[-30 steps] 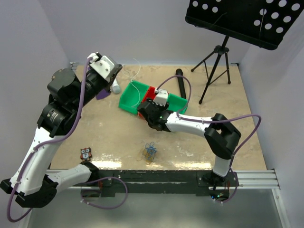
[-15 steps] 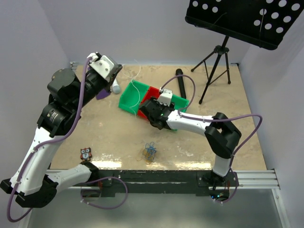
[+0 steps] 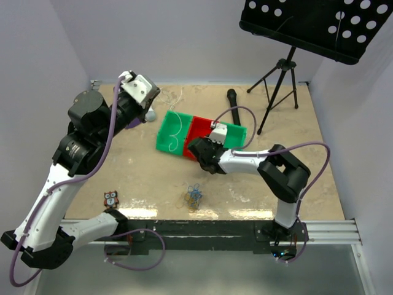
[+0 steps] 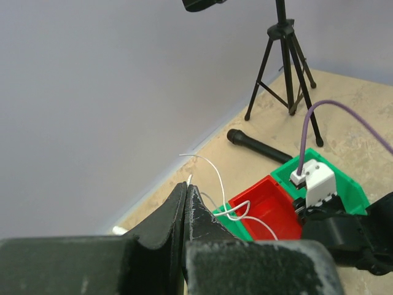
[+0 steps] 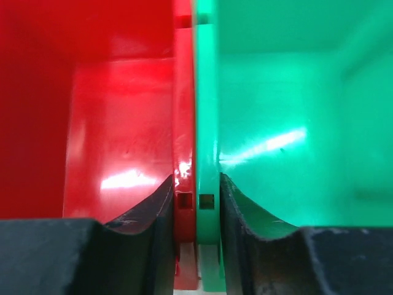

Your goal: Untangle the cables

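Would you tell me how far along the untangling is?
Looks done: one thin white wire lies apart from the rest, looping into the leftmost green plastic bin. In hand: the left gripper is shut on its end; the right gripper clamps the joined walls of the red plastic bin and the other green bin. Left: the blue and orange-yellow wire tangle sits untouched near the table edge.

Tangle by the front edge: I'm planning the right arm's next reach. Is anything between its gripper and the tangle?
Nothing visible lies between the right gripper and the tangle. The gripper is clamped on the bin wall, though, and must let go first.
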You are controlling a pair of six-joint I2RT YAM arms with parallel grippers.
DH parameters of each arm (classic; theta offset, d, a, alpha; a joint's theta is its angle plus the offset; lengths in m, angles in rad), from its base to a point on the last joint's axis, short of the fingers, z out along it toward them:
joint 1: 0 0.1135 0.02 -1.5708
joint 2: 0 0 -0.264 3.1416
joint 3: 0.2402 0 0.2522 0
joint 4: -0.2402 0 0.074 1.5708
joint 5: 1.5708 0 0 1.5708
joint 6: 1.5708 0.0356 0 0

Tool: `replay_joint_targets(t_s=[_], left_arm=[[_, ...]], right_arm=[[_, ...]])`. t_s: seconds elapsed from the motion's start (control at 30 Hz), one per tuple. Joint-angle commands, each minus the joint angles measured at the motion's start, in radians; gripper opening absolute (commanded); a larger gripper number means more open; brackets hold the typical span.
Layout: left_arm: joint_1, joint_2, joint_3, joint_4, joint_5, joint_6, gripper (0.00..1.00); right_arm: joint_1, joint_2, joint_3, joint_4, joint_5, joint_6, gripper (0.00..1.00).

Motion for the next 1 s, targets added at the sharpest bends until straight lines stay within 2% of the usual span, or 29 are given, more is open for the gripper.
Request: replay_joint_targets(t_s=[0.0, 0.13, 0.4, 0.67, 0.97], left_arm=[[0.003, -0.011, -0.022, 0.026, -0.012, -0.02, 0.0], [0.003, -0.002, -0.022, 0.023, -0.003, -0.037, 0.0], [0.003, -0.014, -0.097, 0.012, 0.042, -0.076, 0.0], [0.003, -0.023, -0.164, 0.043, 0.0, -0.038, 0.0], [0.005, -0.028, -0.174, 0.054, -0.003, -0.018, 0.0]], right_arm=[[0.003, -0.104, -0.139, 0.149, -0.032, -0.05, 0.26], [0.024, -0.154, -0.232, 0.206, -0.057, -0.095, 0.24], [0.078, -0.211, -0.288, 0.197, -0.077, -0.07, 0.25], [0.084, -0.314, -0.382, 0.298, -0.109, -0.136, 0.26], [0.087, -0.315, -0.382, 0.298, -0.126, -0.146, 0.26]])
